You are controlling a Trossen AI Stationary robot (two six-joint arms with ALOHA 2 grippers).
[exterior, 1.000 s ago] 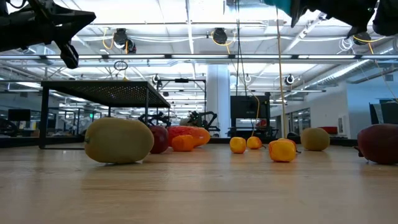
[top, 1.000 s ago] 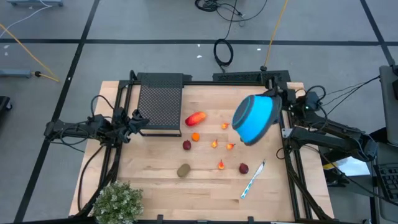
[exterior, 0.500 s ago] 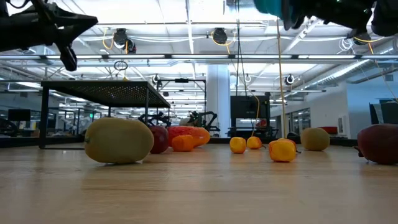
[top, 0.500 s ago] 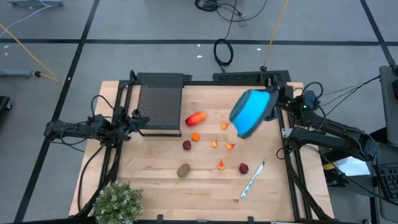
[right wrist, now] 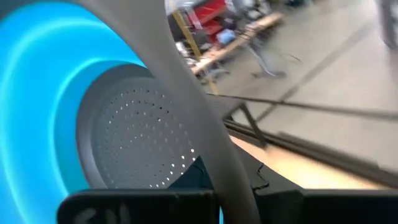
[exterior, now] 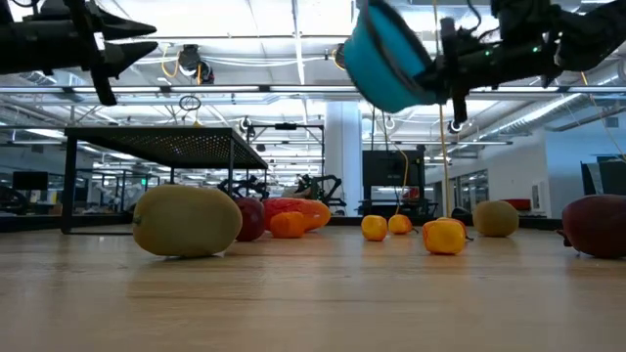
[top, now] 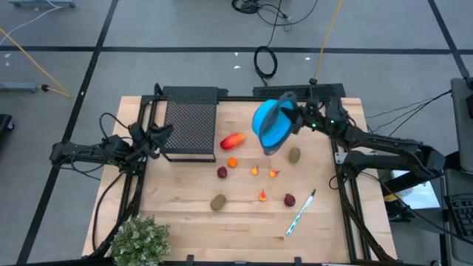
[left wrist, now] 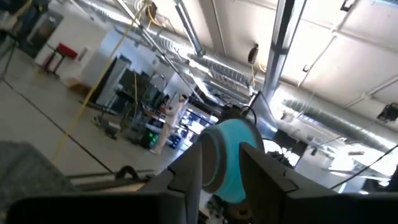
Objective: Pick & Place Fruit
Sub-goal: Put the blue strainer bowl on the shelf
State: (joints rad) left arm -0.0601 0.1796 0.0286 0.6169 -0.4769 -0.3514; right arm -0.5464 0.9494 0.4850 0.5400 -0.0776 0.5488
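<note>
Desk (top: 185,222) of pale wood is carrying everything here, framed by two dark arms. Black mesh rack (top: 190,123) is standing at the far left part of the desk on thin legs. Bushy green plant (top: 139,240) is sitting at the near left corner.

Blue bowl-shaped colander (top: 271,123), with a perforated grey inner face, is hanging tilted on edge above the far middle of the desk; right gripper (top: 297,118) is clamping its rim, fingers pressed together on it. Left gripper (top: 160,133) is hovering beside the rack's left edge, above the desk, holding nothing; fingers standing slightly apart in the left wrist view.

Fruit is lying scattered on the bare wood, none in the colander. Elongated red-orange piece (top: 233,140) is lying just right of the rack. Brown-green oval (top: 218,201) is resting near the front middle; a second oval (top: 294,155) is lying just right of the colander. Dark red ball (top: 222,172) is sitting mid-desk, another ball (top: 289,199) toward the right front. Tiny orange bits (top: 255,171) are sitting between them. White-and-blue knife (top: 300,213) is lying just right of the second ball.
</note>
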